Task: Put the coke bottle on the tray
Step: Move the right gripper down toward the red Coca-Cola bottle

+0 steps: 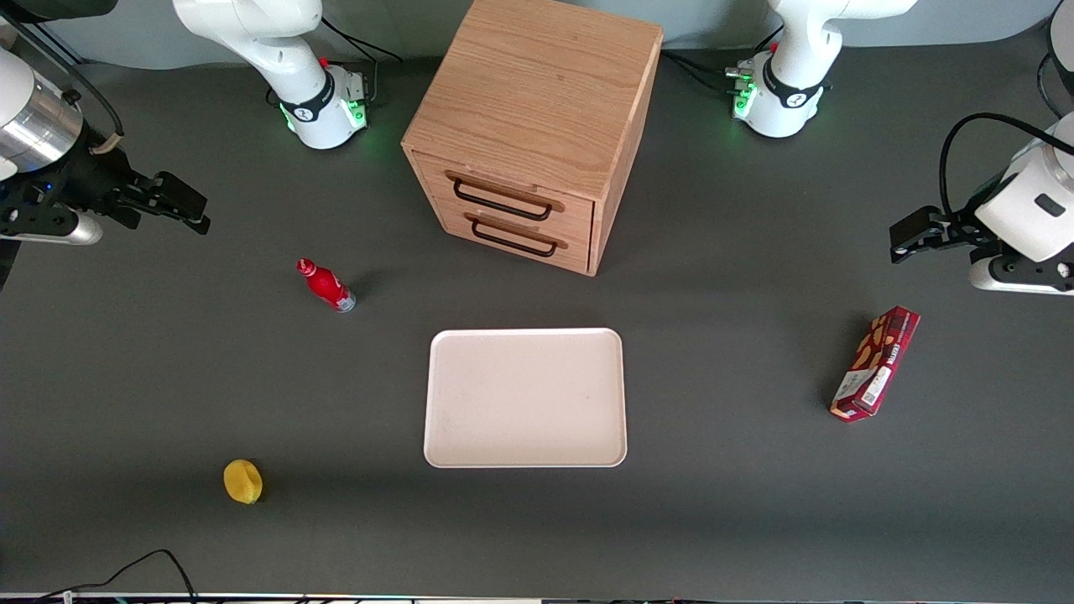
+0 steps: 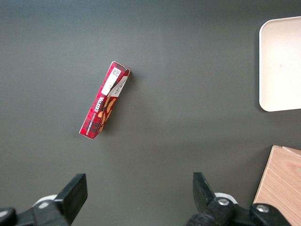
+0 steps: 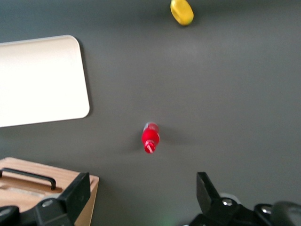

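Claw (image 1: 186, 210) released, raised near the working arm's table end. Bottle (image 1: 327, 286) upright on table (image 1: 168, 377), at ten o'clock from bare tray (image 1: 526, 397).

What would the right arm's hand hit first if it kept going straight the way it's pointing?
Probably the coke bottle. The open hand hangs above the table, aimed down at the upright coke bottle, which stands just ahead of the fingertips rather than between them; depth is uncertain.
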You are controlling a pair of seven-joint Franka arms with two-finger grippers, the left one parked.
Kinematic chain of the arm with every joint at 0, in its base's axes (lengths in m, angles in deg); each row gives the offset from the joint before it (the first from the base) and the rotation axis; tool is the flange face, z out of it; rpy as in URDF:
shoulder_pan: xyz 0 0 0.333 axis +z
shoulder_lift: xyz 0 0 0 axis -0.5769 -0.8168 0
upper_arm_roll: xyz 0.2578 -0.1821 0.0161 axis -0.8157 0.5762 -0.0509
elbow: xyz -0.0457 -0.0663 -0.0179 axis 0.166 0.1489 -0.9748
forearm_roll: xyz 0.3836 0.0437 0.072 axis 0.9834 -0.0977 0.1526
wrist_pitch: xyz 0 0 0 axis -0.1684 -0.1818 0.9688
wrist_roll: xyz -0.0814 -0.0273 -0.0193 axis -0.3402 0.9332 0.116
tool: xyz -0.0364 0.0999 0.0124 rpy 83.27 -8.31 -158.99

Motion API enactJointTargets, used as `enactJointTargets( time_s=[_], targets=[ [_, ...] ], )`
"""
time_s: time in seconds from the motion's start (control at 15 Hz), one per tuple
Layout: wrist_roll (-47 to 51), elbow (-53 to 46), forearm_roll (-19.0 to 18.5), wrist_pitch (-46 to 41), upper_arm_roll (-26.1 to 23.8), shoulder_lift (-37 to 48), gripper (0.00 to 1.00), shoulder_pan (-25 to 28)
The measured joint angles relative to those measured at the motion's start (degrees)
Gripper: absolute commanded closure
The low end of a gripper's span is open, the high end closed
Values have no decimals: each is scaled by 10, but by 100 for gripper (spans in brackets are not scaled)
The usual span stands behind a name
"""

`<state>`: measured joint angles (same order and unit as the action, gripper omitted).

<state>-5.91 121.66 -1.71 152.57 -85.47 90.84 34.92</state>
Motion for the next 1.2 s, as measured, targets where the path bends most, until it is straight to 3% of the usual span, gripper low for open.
enactJointTargets(
  time_s=[0.4,0.6,0.8,1.0,1.2],
  targets=[
    [-1,-2,0,-37,-2,0,0,0],
    [-1,68,1,-2,-6,13,0,1],
    [-1,228,11,138,-7,41,0,1],
    [-1,391,15,333,-9,40,0,1],
    [0,491,16,475,-23,17,0,1]
  ],
)
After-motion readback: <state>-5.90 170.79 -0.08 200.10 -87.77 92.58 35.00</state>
